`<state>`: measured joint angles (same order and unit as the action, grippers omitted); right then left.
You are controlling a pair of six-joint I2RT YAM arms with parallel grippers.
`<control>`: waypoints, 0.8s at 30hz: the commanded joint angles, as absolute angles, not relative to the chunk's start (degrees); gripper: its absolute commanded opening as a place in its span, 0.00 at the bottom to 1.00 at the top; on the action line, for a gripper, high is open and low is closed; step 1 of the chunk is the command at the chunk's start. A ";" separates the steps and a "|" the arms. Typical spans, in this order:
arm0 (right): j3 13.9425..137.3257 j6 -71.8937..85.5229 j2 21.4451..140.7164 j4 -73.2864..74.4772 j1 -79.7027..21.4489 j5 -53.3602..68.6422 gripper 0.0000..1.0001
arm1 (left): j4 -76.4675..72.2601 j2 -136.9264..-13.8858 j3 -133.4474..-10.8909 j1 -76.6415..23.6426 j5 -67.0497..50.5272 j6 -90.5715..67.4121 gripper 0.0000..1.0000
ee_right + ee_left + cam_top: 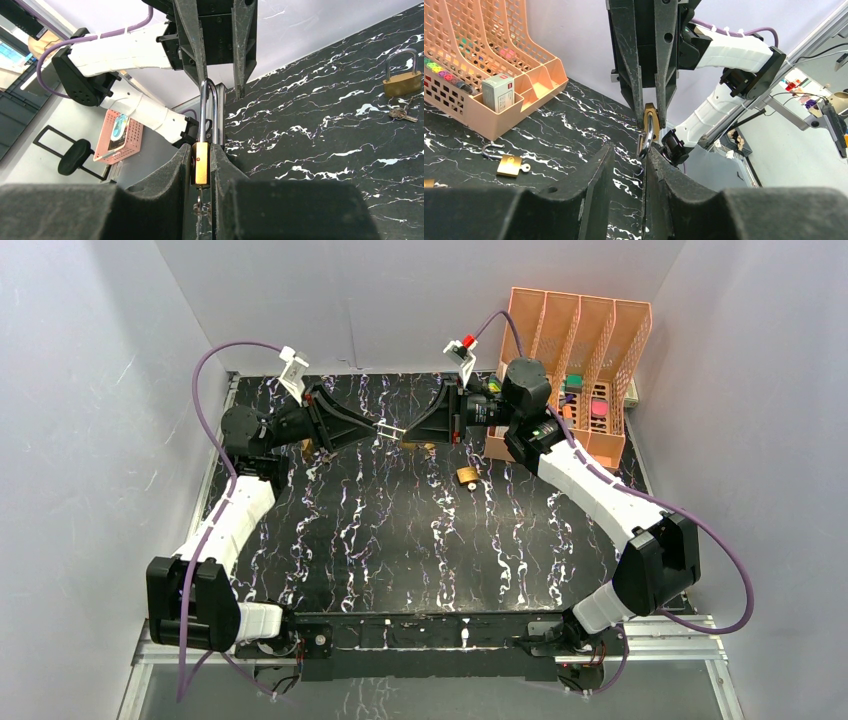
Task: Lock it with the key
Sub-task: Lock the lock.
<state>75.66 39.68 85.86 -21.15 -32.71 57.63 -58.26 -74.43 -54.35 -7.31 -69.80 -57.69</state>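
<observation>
From above, my arms meet in mid-air left of the pink file rack [580, 350], with the padlock [393, 430] between them over the tabletop [400, 540]. Left wrist: my left jaws stand parted, the shackle [647, 136] resting against one finger. Right wrist: my right jaws clench the padlock's brass body [201, 164].

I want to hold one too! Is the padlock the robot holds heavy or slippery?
Probably heavy for its size: the padlock looks like solid brass with a steel loop. Likely stiff, not bendy. Its smooth sides might slip, though the right gripper pinches it.
</observation>
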 commanded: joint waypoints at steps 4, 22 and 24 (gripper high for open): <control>77.11 39.84 85.27 -24.87 -32.84 58.69 0.00 | -60.11 -73.96 -57.16 -7.91 -71.32 -58.67 0.28; 76.68 37.45 85.18 -21.87 -32.89 57.91 0.00 | -61.57 -74.42 -57.19 -9.85 -71.78 -59.80 0.20; 76.85 36.68 85.16 -21.09 -32.92 57.35 0.00 | -61.63 -74.65 -57.47 -10.37 -72.05 -59.98 0.05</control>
<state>75.64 38.59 85.86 -20.25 -32.71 57.82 -59.51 -74.61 -55.02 -9.34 -70.98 -59.37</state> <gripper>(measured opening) 0.239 0.172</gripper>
